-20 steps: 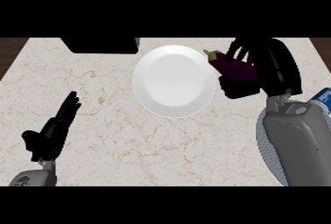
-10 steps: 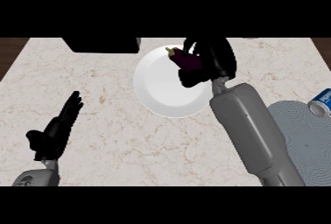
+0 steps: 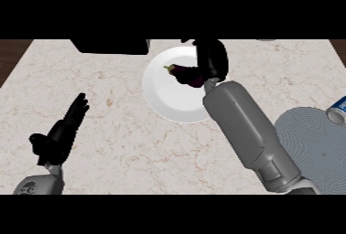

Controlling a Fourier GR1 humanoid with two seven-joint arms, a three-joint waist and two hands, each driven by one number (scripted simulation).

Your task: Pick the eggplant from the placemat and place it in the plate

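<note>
One desk [image 3: 135,151] carries one white plate [image 3: 169,98], one eggplant [image 3: 187,74], one round grey placemat [image 3: 316,151], one blue can [image 3: 337,110] and one black box [image 3: 111,45]. Two hands show: the left hand [image 3: 62,132] and the right hand [image 3: 213,59].

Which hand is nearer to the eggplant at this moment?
The right hand: it sits right beside the eggplant, over the white plate. The left hand rests open near the lower left, far from the eggplant across the counter.
</note>
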